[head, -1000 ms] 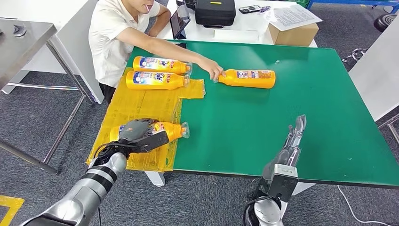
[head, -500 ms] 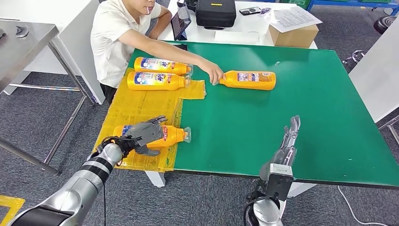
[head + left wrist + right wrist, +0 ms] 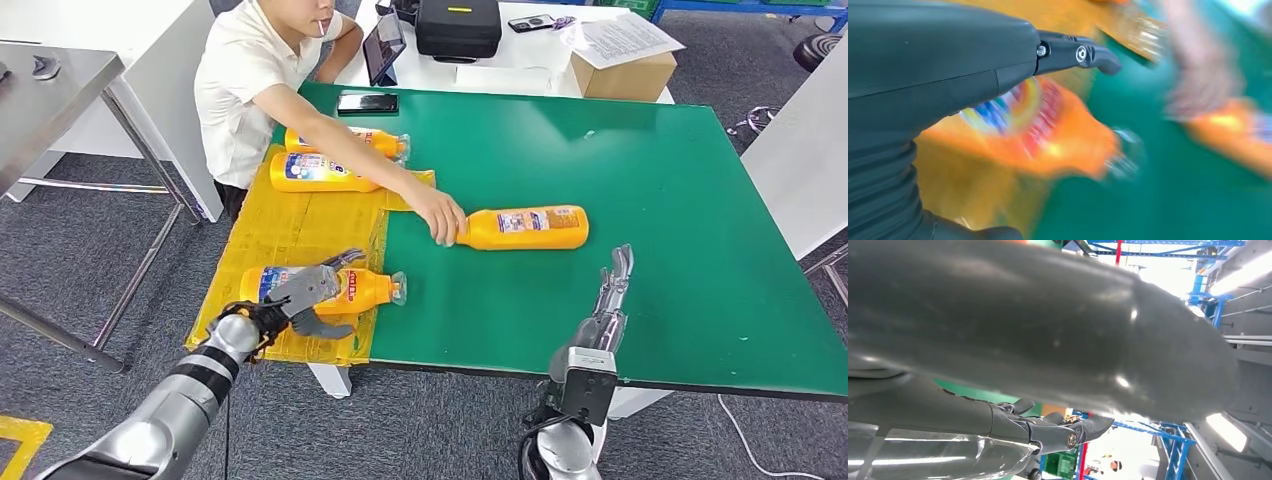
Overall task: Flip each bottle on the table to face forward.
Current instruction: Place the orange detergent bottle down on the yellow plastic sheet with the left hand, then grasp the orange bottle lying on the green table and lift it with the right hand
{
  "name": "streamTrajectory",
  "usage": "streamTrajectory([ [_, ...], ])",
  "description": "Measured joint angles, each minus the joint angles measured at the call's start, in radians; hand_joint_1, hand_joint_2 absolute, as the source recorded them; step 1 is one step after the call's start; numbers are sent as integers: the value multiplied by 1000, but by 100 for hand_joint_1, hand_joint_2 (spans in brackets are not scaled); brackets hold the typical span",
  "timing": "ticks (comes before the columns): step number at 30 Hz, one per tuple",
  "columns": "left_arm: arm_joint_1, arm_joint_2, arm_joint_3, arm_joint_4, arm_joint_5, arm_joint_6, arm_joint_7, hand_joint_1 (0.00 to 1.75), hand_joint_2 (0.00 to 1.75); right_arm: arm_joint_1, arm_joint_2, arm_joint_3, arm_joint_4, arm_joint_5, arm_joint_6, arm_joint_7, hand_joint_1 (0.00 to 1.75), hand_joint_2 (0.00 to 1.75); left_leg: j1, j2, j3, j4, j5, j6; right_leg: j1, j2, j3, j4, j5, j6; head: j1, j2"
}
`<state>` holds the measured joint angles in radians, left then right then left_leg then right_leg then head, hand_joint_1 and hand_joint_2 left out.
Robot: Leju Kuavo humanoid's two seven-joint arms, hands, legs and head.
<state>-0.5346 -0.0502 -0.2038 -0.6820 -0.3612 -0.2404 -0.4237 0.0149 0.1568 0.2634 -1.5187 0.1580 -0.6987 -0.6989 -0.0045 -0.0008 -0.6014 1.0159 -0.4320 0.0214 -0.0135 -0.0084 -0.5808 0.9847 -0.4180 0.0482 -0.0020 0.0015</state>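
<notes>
Green table point(image 3: 650, 200) fills most of the head view, with a yellow sheet point(image 3: 300, 225) over its left part. A person in a white shirt point(image 3: 245, 85) sits at the far left corner, arm stretched across; the person's hand point(image 3: 440, 215) touches the neck end of an orange bottle point(image 3: 525, 227) lying on its side mid-table, label up. Two more orange bottles lie at the far end of the sheet: far bottle point(image 3: 375, 142) partly behind the arm, second bottle point(image 3: 315, 172) just beside it. Near bottle point(image 3: 350, 288) lies on the sheet's near part, cap toward the green. Left hand point(image 3: 310, 295) is above this bottle, fingers spread, not closed round it; contact unclear, and the left wrist view is blurred. Right hand point(image 3: 612, 285) is over the table's near edge, fingers straight, holding nothing. Black phone point(image 3: 367, 102) lies near the far edge.
</notes>
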Motion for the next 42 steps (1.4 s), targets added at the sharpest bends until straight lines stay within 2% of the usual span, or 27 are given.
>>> streamTrajectory([
  [3,92,-28,-1,-123,67,106,-86,0,175,11,-2,-1,-3,12,0,0,0,0,-1,0,-4,0,0,0,0,0,-4,0,0,0,0,0],
  [6,168,-75,-3,-269,73,301,-131,0,175,26,-4,-2,-10,28,0,0,0,0,-1,-1,-8,1,0,0,-1,0,-8,0,0,0,0,0],
  [8,200,-110,-3,-355,92,397,-154,0,175,33,-4,-3,-14,38,0,0,0,0,-1,0,-10,1,0,0,-1,0,-9,0,0,0,0,0],
  [12,252,-157,-12,-497,166,486,-176,0,175,46,-4,-4,-18,63,0,0,0,0,-1,0,-10,1,0,0,0,0,-10,0,0,0,0,0],
  [16,290,-166,-45,-601,223,601,-176,0,175,53,-5,-12,-10,220,0,0,0,0,0,0,-11,0,0,0,0,0,-11,0,0,0,0,0],
  [20,308,-166,-67,-655,232,637,-169,0,175,56,-6,-19,4,297,0,0,0,175,0,0,-11,0,0,0,0,0,-11,0,0,0,0,0],
  [22,310,-166,-79,-664,210,678,-152,0,175,59,-6,-32,8,399,0,0,0,175,0,0,-11,0,0,0,0,0,-11,0,0,0,0,0],
  [26,310,-168,-129,-659,151,785,-104,0,175,66,4,-117,19,797,-1,0,0,175,-1,-1,-11,1,0,0,0,-1,-11,-1,0,0,0,0],
  [30,318,-182,-202,-632,171,780,-85,0,175,52,7,-252,47,1036,-2,1,0,175,-2,-2,-12,1,0,1,-1,-1,-11,-1,1,1,0,0],
  [37,342,-188,-313,-590,227,746,-76,0,175,-23,-42,-429,134,1177,-2,14,0,175,-3,-2,-13,1,0,2,-2,-1,-12,-1,1,1,0,0],
  [39,343,-188,-324,-584,235,742,-72,0,175,-45,-61,-445,174,1186,-2,57,0,175,-3,-2,-13,1,0,2,-2,-1,-12,-1,1,1,-1,0],
  [42,343,-188,-331,-580,239,732,-63,0,175,-79,-103,-425,263,1190,-2,166,0,175,-2,-2,-13,1,0,2,-2,-1,-11,-1,1,1,-1,0],
])
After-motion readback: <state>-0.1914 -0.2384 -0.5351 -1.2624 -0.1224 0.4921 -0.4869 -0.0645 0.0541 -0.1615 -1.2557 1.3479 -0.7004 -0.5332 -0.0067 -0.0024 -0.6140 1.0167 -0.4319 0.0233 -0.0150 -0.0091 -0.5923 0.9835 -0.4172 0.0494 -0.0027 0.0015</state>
